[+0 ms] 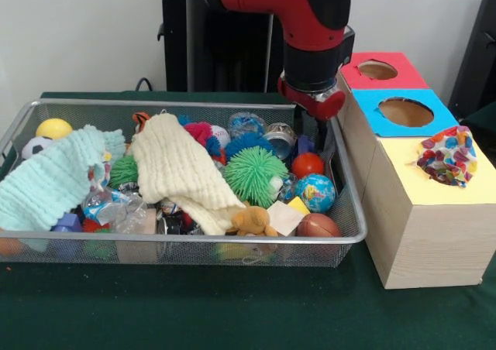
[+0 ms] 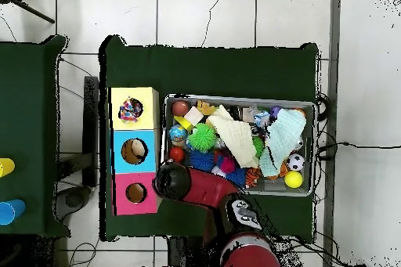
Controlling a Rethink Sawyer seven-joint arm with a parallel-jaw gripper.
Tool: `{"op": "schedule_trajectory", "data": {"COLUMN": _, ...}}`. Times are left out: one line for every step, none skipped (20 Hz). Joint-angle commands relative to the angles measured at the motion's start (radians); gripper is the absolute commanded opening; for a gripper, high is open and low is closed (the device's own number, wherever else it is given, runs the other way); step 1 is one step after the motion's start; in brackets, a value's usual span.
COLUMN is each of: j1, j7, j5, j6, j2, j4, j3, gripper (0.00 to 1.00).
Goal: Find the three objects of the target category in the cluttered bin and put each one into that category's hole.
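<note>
Green cloth covers the bench (image 1: 232,311), and on it stands a wire mesh bin (image 1: 353,234) full of toys. Just beside the bin is a wooden box (image 1: 422,234) with three coloured tops: a red top with a round hole (image 1: 377,70), a blue top with a round hole (image 1: 405,112), and a yellow top whose hole is filled by a multicoloured patchwork ball (image 1: 447,156).

Inside the bin lie a cream cloth (image 1: 180,172) and a pale mint cloth (image 1: 50,181) over the other things. Near the box side are a green spiky ball (image 1: 254,175), a globe ball (image 1: 315,192), a red ball (image 1: 308,164) and a brown ball (image 1: 318,226). A yellow ball (image 1: 53,128) lies in the opposite far corner.

The red and black arm (image 1: 310,25) hangs over the bin's corner nearest the red top. Its claw (image 1: 308,130) reaches down among the toys there; I cannot tell if it is spread or closed.
</note>
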Motion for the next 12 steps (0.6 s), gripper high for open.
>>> {"op": "schedule_trajectory", "data": {"j1": 0.009, "j7": 0.249, "j5": 0.061, "j6": -0.119, "j2": 0.029, "j4": 0.116, "j3": -0.017, "gripper": 1.0}}
{"op": "schedule_trajectory", "data": {"j1": 0.004, "j7": 0.243, "j5": 0.057, "j6": -0.131, "j2": 0.027, "j4": 0.128, "j3": -0.022, "gripper": 1.0}}
{"op": "schedule_trajectory", "data": {"j1": 0.0, "j7": 0.233, "j5": 0.052, "j6": -0.137, "j2": 0.025, "j4": 0.132, "j3": -0.03, "gripper": 1.0}}
{"op": "schedule_trajectory", "data": {"j1": -0.015, "j7": 0.225, "j5": 0.043, "j6": -0.152, "j2": 0.023, "j4": 0.148, "j3": -0.03, "gripper": 1.0}}
{"op": "schedule_trajectory", "data": {"j1": -0.027, "j7": 0.211, "j5": 0.034, "j6": -0.162, "j2": 0.024, "j4": 0.151, "j3": -0.031, "gripper": 1.0}}
{"op": "schedule_trajectory", "data": {"j1": -0.045, "j7": 0.199, "j5": 0.022, "j6": -0.177, "j2": 0.028, "j4": 0.159, "j3": -0.031, "gripper": 1.0}}
{"op": "schedule_trajectory", "data": {"j1": -0.056, "j7": 0.183, "j5": 0.014, "j6": -0.18, "j2": 0.03, "j4": 0.159, "j3": -0.034, "gripper": 1.0}}
{"op": "schedule_trajectory", "data": {"j1": -0.07, "j7": 0.169, "j5": 0.006, "j6": -0.189, "j2": 0.037, "j4": 0.157, "j3": -0.037, "gripper": 1.0}}
{"op": "schedule_trajectory", "data": {"j1": -0.085, "j7": 0.153, "j5": -0.004, "j6": -0.199, "j2": 0.044, "j4": 0.153, "j3": -0.038, "gripper": 1.0}}
{"op": "schedule_trajectory", "data": {"j1": -0.099, "j7": 0.137, "j5": -0.014, "j6": -0.208, "j2": 0.052, "j4": 0.149, "j3": -0.039, "gripper": 1.0}}
{"op": "schedule_trajectory", "data": {"j1": -0.106, "j7": 0.119, "j5": -0.024, "j6": -0.212, "j2": 0.057, "j4": 0.141, "j3": -0.047, "gripper": 1.0}}
{"op": "schedule_trajectory", "data": {"j1": -0.119, "j7": 0.107, "j5": -0.033, "j6": -0.219, "j2": 0.062, "j4": 0.139, "j3": -0.048, "gripper": 1.0}}
